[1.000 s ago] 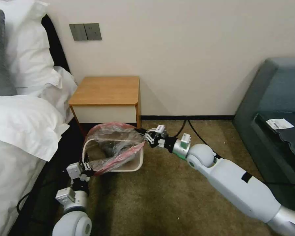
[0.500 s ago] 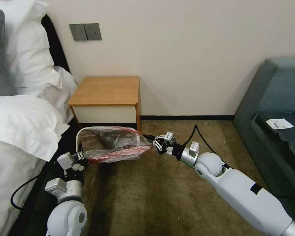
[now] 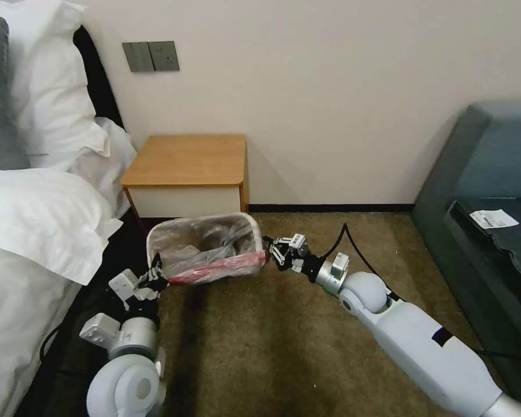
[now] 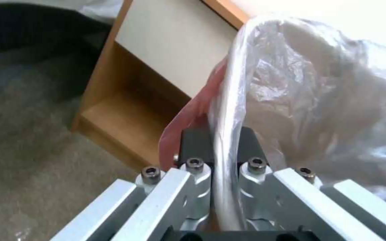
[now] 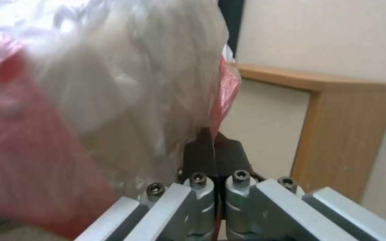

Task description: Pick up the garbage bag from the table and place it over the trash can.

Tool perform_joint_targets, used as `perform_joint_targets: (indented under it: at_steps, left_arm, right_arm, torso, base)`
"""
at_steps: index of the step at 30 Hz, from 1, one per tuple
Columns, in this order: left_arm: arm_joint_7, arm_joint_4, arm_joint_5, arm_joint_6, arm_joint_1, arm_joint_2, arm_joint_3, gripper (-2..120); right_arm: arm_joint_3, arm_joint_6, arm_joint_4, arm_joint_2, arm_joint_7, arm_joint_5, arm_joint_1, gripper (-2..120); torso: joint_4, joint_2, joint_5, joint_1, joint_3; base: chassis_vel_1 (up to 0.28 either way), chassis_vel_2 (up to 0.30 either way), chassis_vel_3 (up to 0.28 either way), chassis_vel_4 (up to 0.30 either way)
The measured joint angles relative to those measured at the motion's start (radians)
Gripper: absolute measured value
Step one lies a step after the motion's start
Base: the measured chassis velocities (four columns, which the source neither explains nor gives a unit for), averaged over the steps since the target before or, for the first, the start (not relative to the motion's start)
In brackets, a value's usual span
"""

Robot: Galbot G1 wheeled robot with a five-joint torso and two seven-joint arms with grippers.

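The garbage bag [image 3: 205, 246], crinkly translucent plastic with a red band [image 3: 223, 267], is stretched across the mouth of the cream trash can [image 3: 154, 242] on the carpet in front of the table [image 3: 188, 157]. My left gripper [image 3: 156, 277] is shut on the bag's edge at the bin's near left corner. In the left wrist view the bin's rim, covered by the bag [image 4: 229, 100], runs between its fingers [image 4: 196, 147]. At the bin's right side my right gripper [image 3: 270, 250] is shut on the red edge [image 5: 226, 90]. The bag covers most of the bin's walls.
A bed with white pillows [image 3: 35, 220] lies close on the left, beside my left arm. At the right stands a dark sofa [image 3: 492, 191]. Black cables [image 3: 344, 231] run over the carpet by the wall. Open carpet [image 3: 272, 347] lies in front of the bin.
Both grippers have drawn the bag's mouth down around the bin's rim. The bag, earlier held above and in front of the bin, now wraps its top. My left gripper shifted slightly right.
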Motion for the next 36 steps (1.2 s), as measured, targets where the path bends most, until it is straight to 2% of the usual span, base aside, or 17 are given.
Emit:
perform_joint_targets:
  at_steps: [12,23,26,36]
  left_arm:
    - [-0.034,-0.025,-0.067,0.01,-0.018,-0.03,0.006,3]
    - [-0.038,-0.047,-0.103,0.012,-0.018,-0.048,0.0,3]
    - [-0.037,-0.032,-0.089,0.012,-0.02,-0.046,-0.003,3]
    - [-0.026,0.087,0.018,-0.001,-0.061,-0.033,-0.034,3]
  right_arm:
    - [0.002,0.029,-0.022,0.032,0.023,-0.052,-0.012,0]
    - [0.001,0.045,-0.038,0.044,0.036,-0.085,-0.011,0]
    - [0.008,0.045,-0.028,0.047,0.042,-0.086,-0.007,0]
    - [0.041,0.045,0.019,0.038,0.061,-0.101,-0.012,0]
  torso:
    - [-0.0001,0.0,0.0001,0.0,0.0]
    - [-0.0001,0.0,0.0001,0.0,0.0]
    - [0.0,0.0,0.0,0.0,0.0]
    - [-0.0001,0.0,0.0,0.0,0.0]
  base:
    - [0.0,0.0,0.0,0.0]
    - [0.0,0.0,0.0,0.0]
    - [0.0,0.0,0.0,0.0]
    - [0.0,0.0,0.0,0.0]
